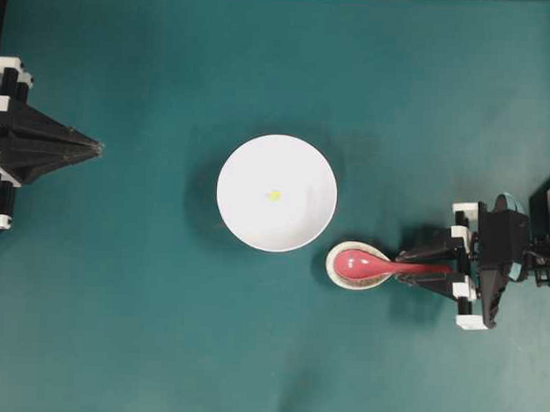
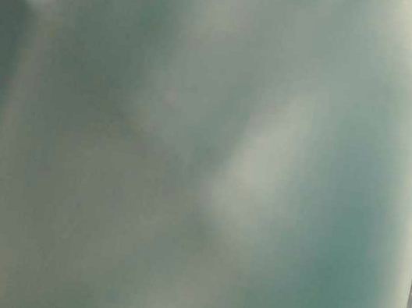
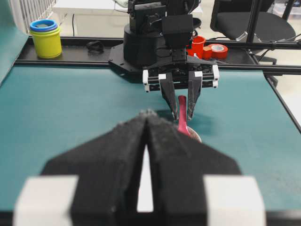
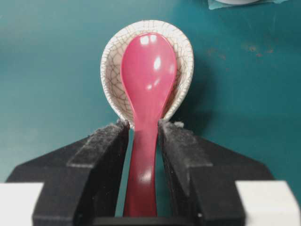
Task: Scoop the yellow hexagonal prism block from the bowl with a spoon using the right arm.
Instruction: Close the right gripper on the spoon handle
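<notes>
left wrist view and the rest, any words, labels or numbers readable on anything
None can be read in any view.
The yellow cup stack and red tape rolls beyond the table show no legible print.
The spoon, its crackled dish and the white bowl are unmarked.

Black arms (image 1: 504,246), white brackets, pointed foam-padded fingers (image 4: 101,155).

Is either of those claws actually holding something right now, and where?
Nothing seems gripped. The right gripper straddles the spoon at its handle, jaws open with a sliver of gap showing; the left gripper is shut on nothing.
</notes>
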Robot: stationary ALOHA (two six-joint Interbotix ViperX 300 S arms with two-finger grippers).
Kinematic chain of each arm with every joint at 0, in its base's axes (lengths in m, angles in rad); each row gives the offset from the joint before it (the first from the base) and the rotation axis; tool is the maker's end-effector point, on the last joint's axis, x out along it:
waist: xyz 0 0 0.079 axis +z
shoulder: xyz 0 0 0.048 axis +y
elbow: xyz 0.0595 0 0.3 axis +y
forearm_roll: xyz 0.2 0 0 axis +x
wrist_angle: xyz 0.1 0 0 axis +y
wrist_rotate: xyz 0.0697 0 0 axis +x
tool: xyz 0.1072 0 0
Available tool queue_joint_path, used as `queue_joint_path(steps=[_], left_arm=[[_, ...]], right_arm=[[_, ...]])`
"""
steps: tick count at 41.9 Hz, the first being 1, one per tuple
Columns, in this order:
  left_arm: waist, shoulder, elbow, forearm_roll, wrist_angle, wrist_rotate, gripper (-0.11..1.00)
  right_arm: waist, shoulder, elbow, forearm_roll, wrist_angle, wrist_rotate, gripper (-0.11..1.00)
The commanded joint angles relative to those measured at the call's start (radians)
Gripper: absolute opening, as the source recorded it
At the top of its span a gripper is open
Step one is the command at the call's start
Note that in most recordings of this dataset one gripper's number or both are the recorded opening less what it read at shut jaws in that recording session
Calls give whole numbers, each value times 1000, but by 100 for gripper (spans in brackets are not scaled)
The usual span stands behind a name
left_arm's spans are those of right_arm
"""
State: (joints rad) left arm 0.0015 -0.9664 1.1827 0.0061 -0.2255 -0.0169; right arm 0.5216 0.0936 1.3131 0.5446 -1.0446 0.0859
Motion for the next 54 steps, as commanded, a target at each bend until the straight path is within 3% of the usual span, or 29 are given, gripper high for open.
queue_joint_path(steps=[1, 21, 54], left_arm=[[0, 9, -15, 2, -9, -2, 0], [0, 9, -15, 2, -9, -2, 0], [0, 9, -15, 2, -11, 0, 0]], right_arm=[[0, -18, -6, -2, -3, -12, 39], [-3, -17, -6, 0, 38, -40, 39], [-5, -17, -5, -2, 5, -51, 39]])
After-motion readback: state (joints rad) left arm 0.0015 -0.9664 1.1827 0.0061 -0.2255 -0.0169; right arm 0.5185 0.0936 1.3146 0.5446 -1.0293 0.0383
